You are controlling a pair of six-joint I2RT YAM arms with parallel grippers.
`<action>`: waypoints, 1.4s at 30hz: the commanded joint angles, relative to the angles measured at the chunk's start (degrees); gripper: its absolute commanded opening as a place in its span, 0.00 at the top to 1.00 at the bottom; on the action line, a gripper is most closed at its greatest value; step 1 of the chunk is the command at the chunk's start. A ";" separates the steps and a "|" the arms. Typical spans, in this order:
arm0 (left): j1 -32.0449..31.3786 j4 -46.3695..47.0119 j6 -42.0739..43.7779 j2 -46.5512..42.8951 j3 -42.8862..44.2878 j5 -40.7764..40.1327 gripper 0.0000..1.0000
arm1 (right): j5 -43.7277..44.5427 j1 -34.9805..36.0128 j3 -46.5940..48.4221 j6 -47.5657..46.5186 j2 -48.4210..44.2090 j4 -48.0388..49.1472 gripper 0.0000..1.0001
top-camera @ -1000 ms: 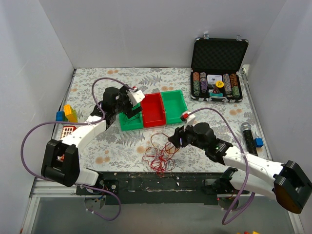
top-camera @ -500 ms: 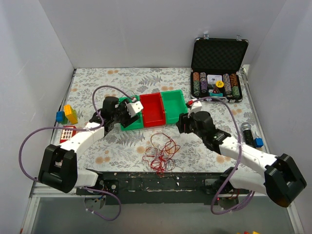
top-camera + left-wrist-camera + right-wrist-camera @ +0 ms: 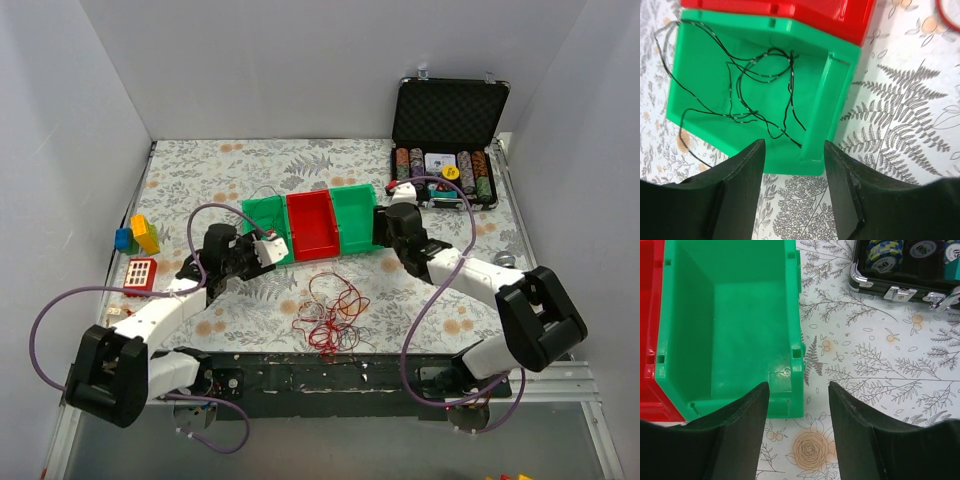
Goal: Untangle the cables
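On the floral table [image 3: 200, 170], near the front edge and between the two arm bases, sit the cables [image 3: 330, 315]: a loose tangle of red, dark and whitish loops, lying flat, with neither arm touching it. Both arms are further back by the row of three bins. One dark strand [image 3: 760, 85] is separate from the tangle and lies in loose loops inside the left green bin [image 3: 832, 110]. One end of it trails over the rim onto the table. Left gripper [image 3: 793, 150] is at that bin's near edge, pointing into it, fingers spread with nothing between them. Can't tell from the wrist view whether it touches the rim. Red bin [image 3: 312, 225] is in the middle, flush against both green ones. Right gripper [image 3: 799, 390] is at the near right corner of the right green bin [image 3: 740, 330], fingers also spread and holding nothing. Poker chip case [image 3: 447, 150] stands lid-up at the far right, well apart from the tangle. Coloured blocks [image 3: 138, 235] are near the left edge, beside the left arm.
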 commanded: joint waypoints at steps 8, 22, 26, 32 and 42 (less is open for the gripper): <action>2.85 12.25 1.43 12.48 2.69 -9.59 0.59 | -2.93 0.21 -4.59 3.19 -1.33 5.92 0.51; 2.59 -15.24 -0.44 -8.60 6.92 9.64 0.35 | -12.31 4.16 -8.83 1.62 -17.51 -0.14 0.33; 2.24 -17.72 2.20 -10.28 7.36 14.92 0.30 | -32.43 6.45 -5.76 -4.61 -13.66 1.62 0.32; 2.23 -12.29 -6.11 -7.38 8.77 14.41 0.27 | -48.19 10.05 3.21 -13.32 -1.09 -4.00 0.39; 3.38 -5.33 -25.39 -7.64 10.17 13.52 0.02 | -44.61 16.38 17.28 -22.21 14.21 -15.78 0.42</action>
